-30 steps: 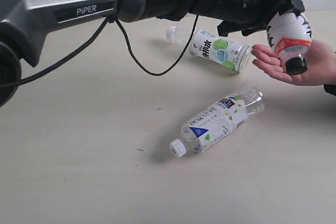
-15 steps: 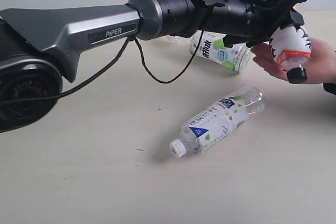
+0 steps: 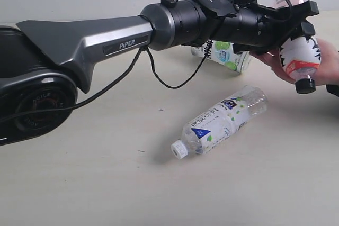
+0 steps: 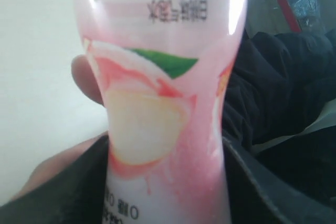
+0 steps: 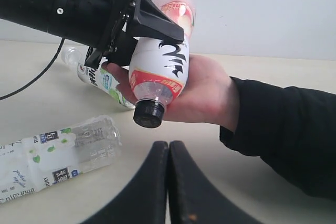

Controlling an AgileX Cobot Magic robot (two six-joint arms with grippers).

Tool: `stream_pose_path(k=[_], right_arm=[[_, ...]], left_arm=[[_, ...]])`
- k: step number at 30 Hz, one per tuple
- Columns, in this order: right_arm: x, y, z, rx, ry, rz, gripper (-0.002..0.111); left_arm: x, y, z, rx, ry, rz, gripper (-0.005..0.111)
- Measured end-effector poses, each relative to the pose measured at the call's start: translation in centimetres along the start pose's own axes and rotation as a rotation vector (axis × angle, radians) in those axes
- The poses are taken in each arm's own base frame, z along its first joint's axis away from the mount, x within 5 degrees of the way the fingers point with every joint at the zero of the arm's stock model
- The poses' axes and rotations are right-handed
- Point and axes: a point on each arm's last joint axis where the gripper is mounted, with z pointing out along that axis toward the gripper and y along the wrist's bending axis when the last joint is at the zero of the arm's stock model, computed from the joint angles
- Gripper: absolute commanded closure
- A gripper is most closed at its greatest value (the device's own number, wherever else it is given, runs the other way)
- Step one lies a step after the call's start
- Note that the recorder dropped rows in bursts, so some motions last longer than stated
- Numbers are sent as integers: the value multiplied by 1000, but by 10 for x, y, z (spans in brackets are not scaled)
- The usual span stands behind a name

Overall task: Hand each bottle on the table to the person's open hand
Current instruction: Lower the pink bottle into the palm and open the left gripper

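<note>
My left gripper [image 3: 296, 25] reaches across the table [image 3: 106, 173], past the clear bottle [image 3: 220, 120] and the green-label bottle [image 3: 225, 55] lying on their sides waiting their turn. Its jaws are clamped on the pink bottle [image 3: 300, 56], cap down and resting against the hand [image 3: 326, 56] at far right, so I'd guess letting go is next. The right gripper [image 5: 168, 148] is pinched closed on nothing, parked low out of the way.

Left tool [image 3: 306, 19] clamped, arm [image 3: 106, 38] outstretched; right tool [image 5: 168, 149] closed.
</note>
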Motion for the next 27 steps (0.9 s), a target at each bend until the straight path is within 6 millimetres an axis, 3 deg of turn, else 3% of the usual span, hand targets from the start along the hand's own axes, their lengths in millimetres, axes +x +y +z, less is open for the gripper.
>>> stream_pose_path(k=[5, 7, 10, 15, 17, 27], right_arm=[[0, 0, 0, 0, 0, 0, 108], [0, 0, 0, 0, 0, 0, 108], [0, 0, 0, 0, 0, 0, 108], [0, 0, 0, 0, 0, 0, 108], [0, 0, 0, 0, 0, 0, 108], [0, 0, 0, 0, 0, 0, 108]], left_arm=[[0, 0, 0, 0, 0, 10, 106], [0, 0, 0, 0, 0, 10, 101], [0, 0, 0, 0, 0, 10, 83], [0, 0, 0, 1, 2, 10, 42], [0, 0, 0, 1, 2, 10, 32], [0, 0, 0, 1, 2, 35, 17]])
